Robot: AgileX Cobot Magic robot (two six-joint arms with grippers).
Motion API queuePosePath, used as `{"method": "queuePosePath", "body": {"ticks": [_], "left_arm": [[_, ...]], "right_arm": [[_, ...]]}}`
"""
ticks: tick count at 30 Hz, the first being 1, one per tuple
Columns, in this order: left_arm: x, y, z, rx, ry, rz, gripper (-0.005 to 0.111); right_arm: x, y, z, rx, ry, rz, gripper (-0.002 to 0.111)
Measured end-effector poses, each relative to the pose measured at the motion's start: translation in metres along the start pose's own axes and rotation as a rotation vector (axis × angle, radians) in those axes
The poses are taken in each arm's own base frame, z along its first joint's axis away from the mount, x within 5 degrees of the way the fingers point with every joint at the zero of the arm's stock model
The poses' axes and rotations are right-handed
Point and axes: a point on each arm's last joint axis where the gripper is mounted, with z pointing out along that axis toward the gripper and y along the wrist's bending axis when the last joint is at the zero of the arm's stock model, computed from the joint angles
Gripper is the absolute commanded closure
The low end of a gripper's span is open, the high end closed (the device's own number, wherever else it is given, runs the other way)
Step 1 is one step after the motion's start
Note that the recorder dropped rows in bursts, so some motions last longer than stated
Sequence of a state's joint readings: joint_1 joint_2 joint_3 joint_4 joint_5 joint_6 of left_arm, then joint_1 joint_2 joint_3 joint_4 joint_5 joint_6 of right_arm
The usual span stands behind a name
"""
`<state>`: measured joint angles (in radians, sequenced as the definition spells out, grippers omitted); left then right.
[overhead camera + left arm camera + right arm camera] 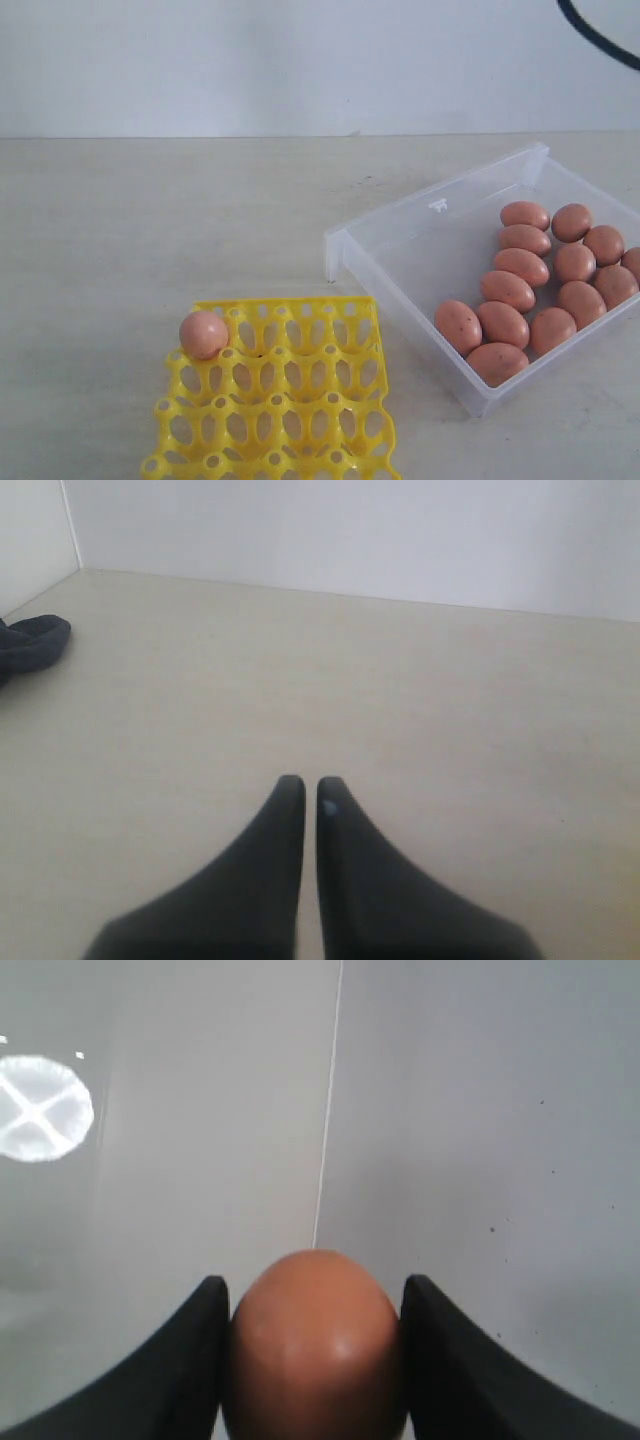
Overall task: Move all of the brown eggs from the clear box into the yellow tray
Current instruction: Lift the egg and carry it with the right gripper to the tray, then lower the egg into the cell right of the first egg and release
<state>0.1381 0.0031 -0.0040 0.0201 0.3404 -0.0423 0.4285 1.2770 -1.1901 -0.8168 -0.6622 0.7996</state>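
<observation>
brown eggs [540, 290] bunched in right part of clear box [400, 250], shells touching, some speckled. lone egg [204, 334] seated in far-left corner socket of yellow tray [285, 305]. tray lies on pale table [150, 220], left of box and nearer camera, close to it but apart. held egg [315, 1350] clamped between both fingers of right gripper [315, 1283], pale surface behind it. left gripper [310, 782] above tabletop, jaws drawn together to thin slit, nothing between. dark object [30, 645] at table edge near wall.
</observation>
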Motion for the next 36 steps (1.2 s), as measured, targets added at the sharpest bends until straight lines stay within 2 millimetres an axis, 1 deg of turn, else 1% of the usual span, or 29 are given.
{"method": "queuePosePath", "body": {"ticks": [1,3,6,7,9,12,14,18,20,22,26,29,32,34,36], "left_arm": [[0.0,0.0,0.0,0.0,0.0,0.0,0.103],[0.0,0.0,0.0,0.0,0.0,0.0,0.103],[0.0,0.0,0.0,0.0,0.0,0.0,0.103],[0.0,0.0,0.0,0.0,0.0,0.0,0.103],[0.0,0.0,0.0,0.0,0.0,0.0,0.103],[0.0,0.0,0.0,0.0,0.0,0.0,0.103],[0.0,0.0,0.0,0.0,0.0,0.0,0.103],[0.0,0.0,0.0,0.0,0.0,0.0,0.103],[0.0,0.0,0.0,0.0,0.0,0.0,0.103],[0.0,0.0,0.0,0.0,0.0,0.0,0.103],[0.0,0.0,0.0,0.0,0.0,0.0,0.103],[0.0,0.0,0.0,0.0,0.0,0.0,0.103],[0.0,0.0,0.0,0.0,0.0,0.0,0.103],[0.0,0.0,0.0,0.0,0.0,0.0,0.103],[0.0,0.0,0.0,0.0,0.0,0.0,0.103]], "right_arm": [[0.0,0.0,0.001,-0.008,0.025,-0.021,0.108],[0.003,0.002,0.002,-0.026,0.074,0.001,0.108],[0.02,0.003,0.006,-0.077,0.152,0.119,0.108],[0.03,0.004,0.009,-0.115,0.172,0.172,0.108],[0.058,0.007,0.017,-0.21,0.223,0.303,0.108],[0.111,0.012,0.024,-0.371,0.33,0.535,0.108],[0.153,0.014,0.023,-0.449,0.437,0.665,0.108],[0.218,0.018,0.014,-0.522,0.635,0.788,0.108],[0.239,0.021,0.007,-0.551,0.717,0.796,0.108],[0.249,0.023,0.001,-0.585,0.785,0.777,0.109],[0.257,0.026,-0.008,-0.641,0.89,0.695,0.109],[0.266,0.021,-0.01,-0.567,0.945,0.618,0.109],[0.274,0.016,-0.011,-0.472,0.973,0.488,0.109],[0.276,0.017,-0.01,-0.432,0.968,0.396,0.109],[0.277,0.023,-0.008,-0.412,0.94,0.312,0.109]]}}
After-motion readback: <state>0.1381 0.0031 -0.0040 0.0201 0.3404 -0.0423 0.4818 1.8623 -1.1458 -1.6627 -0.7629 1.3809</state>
